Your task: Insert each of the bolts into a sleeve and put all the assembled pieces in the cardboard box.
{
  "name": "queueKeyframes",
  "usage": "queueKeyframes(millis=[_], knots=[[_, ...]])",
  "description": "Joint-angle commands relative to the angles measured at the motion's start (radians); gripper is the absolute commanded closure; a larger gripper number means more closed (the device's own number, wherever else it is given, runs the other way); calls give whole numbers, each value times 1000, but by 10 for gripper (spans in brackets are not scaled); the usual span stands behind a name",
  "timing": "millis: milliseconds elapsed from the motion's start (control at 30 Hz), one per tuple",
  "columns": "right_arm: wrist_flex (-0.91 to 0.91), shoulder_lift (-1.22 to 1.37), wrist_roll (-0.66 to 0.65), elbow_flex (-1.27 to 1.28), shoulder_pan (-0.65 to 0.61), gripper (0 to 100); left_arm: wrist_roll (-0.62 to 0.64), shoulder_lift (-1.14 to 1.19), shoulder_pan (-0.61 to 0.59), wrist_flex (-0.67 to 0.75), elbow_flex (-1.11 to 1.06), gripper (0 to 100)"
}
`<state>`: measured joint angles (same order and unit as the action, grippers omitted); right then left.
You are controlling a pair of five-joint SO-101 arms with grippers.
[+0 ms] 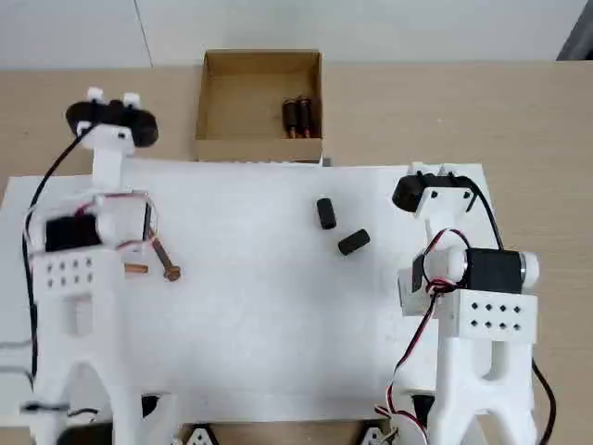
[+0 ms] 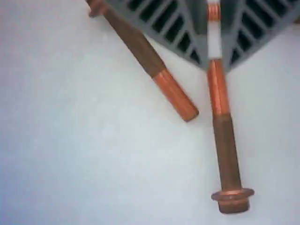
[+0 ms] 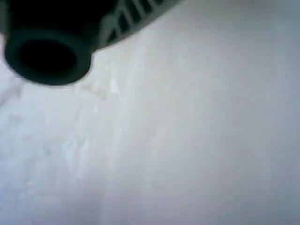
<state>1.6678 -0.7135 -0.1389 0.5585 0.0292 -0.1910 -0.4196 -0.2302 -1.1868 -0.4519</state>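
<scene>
Two bolts lie at the left of the high view on the white sheet [image 1: 259,324]. The left gripper [image 2: 214,49] is by the smooth end of one loose bolt [image 2: 224,140]; the other bolt [image 2: 154,70] lies near, not touching. At mid-frame we see the upper sleeve [image 1: 326,213] and the lower sleeve [image 1: 353,242]. At top centre, the cardboard box [image 1: 213,102] holds two assembled pieces [image 1: 296,116]. The right gripper [image 3: 124,18] holds a sleeve.

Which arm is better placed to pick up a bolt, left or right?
Left. Its gripper is just above one bolt, the other bolt beside it; the right arm is nearer the sleeves.
</scene>
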Motion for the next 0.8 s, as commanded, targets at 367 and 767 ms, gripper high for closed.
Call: queueKeyframes(millis=[367,767], knots=[[-16,-25,6,-6,13,995,-35,618,0,-423,656,994],[-16,-25,5,-6,13,995,-80,988,-68,-568,1081,936]])
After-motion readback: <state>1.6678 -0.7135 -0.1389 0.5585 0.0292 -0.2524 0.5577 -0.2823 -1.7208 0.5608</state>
